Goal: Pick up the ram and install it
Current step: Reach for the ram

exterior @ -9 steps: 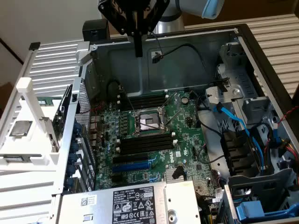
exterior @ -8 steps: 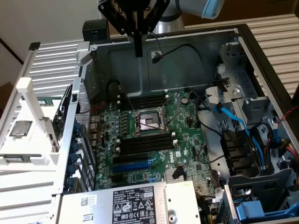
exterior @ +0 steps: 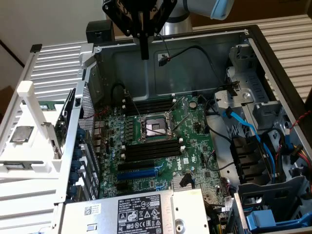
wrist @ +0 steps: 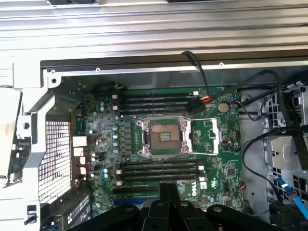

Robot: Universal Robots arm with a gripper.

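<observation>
it looked to me like a computer repair bench in a robotics lab. under my gripper [exterior: 144, 56] lay an opened desktop computer case [exterior: 204, 53], side panel off, with the green motherboard [wrist: 216, 163] bare. its processor socket [wrist: 163, 137] sat uncovered between rows of black memory slots [wrist: 159, 169]. loose cables [exterior: 243, 123] and grey metal drive cages [exterior: 265, 117] crowded one side of my hand. a labelled power supply [exterior: 131, 212] sat at the board's far end from me, and a plain pale wall [exterior: 48, 19] stood behind.

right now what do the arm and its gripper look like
The gripper is matte black, with angular linkage bars narrowing to a slim straight tip. The arm is a silver-grey tube with a light blue joint cap.
</observation>
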